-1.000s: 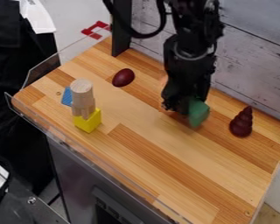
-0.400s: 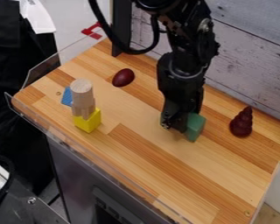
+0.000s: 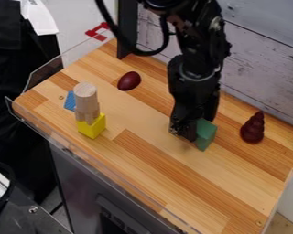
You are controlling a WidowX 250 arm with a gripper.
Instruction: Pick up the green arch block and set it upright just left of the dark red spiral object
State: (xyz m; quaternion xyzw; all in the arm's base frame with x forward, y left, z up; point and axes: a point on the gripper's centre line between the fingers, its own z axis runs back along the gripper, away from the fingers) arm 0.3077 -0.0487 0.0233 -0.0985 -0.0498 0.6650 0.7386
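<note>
Green block (image 3: 206, 135) looks like it's being released by the black gripper (image 3: 187, 131), left of the maroon swirly piece (image 3: 253, 129) (contact's partly hidden tho), so that's the release step.

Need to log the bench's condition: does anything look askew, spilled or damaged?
Nothing stands out: I see no spill, breakage or toppled stack. The wooden pieces look upright on the yellow block, and the dark red egg-shaped piece lies whole. The green block is at the gripper, which partly hides it.
</note>
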